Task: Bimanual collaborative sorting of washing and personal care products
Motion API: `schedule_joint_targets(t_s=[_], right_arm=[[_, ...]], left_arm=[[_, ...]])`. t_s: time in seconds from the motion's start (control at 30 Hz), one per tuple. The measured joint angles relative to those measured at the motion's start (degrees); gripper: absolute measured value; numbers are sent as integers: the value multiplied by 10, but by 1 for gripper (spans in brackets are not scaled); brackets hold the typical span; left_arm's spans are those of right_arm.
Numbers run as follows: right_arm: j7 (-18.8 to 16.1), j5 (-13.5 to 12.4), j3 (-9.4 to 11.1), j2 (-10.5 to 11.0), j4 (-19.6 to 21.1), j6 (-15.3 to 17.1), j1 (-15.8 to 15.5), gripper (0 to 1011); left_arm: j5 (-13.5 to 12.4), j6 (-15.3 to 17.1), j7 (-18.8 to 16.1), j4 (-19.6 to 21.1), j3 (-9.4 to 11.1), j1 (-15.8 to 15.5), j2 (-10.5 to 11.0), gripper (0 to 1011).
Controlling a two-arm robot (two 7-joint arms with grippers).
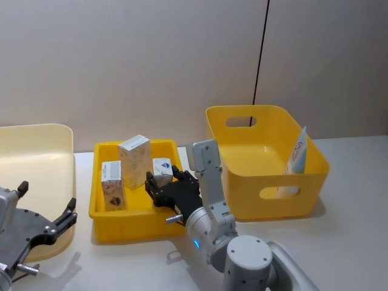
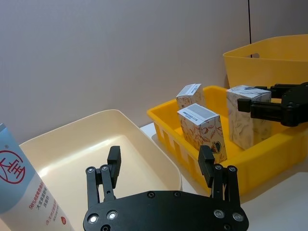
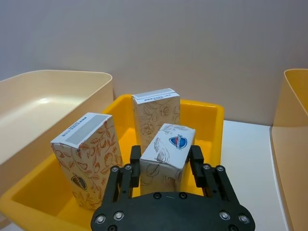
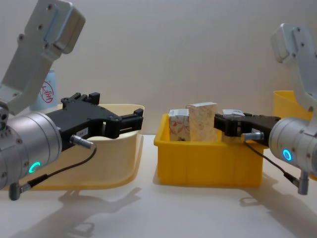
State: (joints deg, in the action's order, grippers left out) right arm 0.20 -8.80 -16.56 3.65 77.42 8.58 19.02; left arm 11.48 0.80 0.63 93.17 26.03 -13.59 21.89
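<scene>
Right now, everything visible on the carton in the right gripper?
The carton is a small whitish box with brown leaf patterns and a blue-and-red round logo on its upper face. It looks like cardboard, undamaged and tilted. It sits inside the shallow yellow tray, to the right of two upright cartons. The right gripper has a finger on each of its sides, closing on it.

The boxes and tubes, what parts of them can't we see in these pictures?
- Tilted carton: lower part hidden behind the right end effector, right wrist view.
- Tube in the pale bin: cut off by the frame edge, left wrist view.
- Tube in the deep bin: lower end hidden by the bin wall, head view.
</scene>
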Motion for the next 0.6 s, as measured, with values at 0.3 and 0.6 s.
schedule_joint_targets(t_s=[0.3, 0.6], right_arm=[[2, 1, 1, -2, -2, 1, 1, 452], [-5, 5, 1, 0, -2, -21, 0, 449]], left_arm=[[0, 0, 0, 0, 0, 0, 0, 1003], [0, 0, 0, 0, 0, 0, 0, 1003]])
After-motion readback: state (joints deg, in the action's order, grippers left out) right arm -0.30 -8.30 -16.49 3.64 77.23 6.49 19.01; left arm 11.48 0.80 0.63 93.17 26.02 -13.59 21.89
